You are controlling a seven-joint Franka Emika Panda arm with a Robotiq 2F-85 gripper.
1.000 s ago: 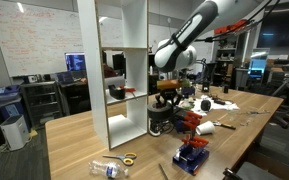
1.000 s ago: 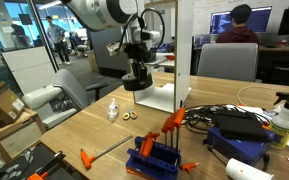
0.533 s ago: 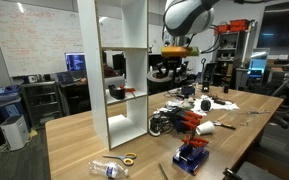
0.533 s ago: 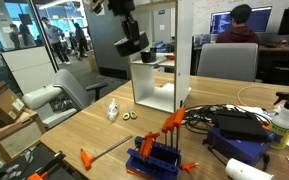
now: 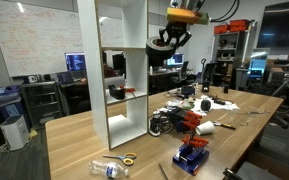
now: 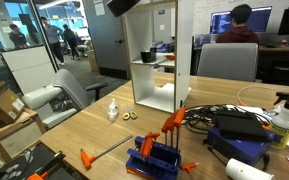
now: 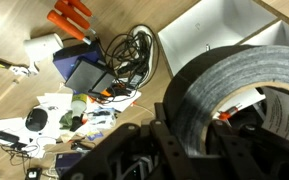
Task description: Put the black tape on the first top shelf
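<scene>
The pincer (image 5: 170, 41) is clamped on the black tape (image 7: 224, 95), held high above the counter (image 5: 79, 140) beside the white shelving unit (image 5: 134, 75)

Both exterior views look down from above the table (image 5: 74, 140) top. One faces the shelving unit (image 5: 136, 100) at mid-distance. The other looks across the table (image 6: 94, 130) from another side, with the unit (image 6: 184, 60) farther off. The wrist view looks steeply down from high up, very close to the black tape (image 7: 234, 80).
</scene>
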